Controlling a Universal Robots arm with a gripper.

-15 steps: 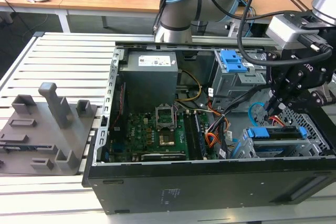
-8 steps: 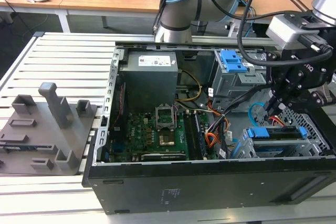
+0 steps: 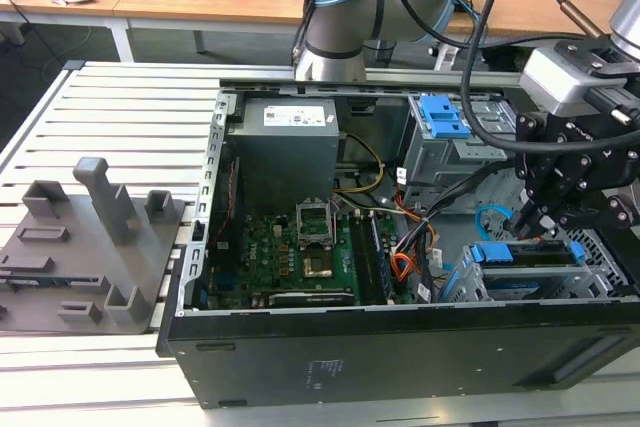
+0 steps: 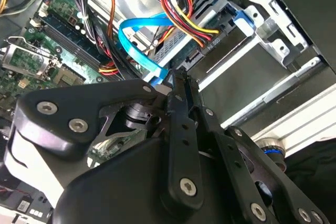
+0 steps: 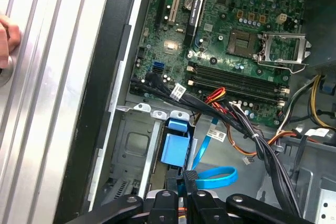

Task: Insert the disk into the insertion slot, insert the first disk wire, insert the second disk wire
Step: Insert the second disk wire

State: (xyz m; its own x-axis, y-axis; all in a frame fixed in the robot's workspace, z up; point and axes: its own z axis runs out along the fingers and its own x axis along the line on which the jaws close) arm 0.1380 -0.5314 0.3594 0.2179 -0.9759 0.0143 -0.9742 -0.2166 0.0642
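**Step 1 of 3 is looking complete.** The disk is sitting inside the insertion slot, at the exterior view's right of the open computer case. The gripper is working at the disk's rear, its fingers pinching shut on the end of the blue flat wire, which is not yet looking plugged in. The coloured wire bundle is seemingly ending in a loose connector away from the disk. White printed labels are showing on the power supply and a cable tag.
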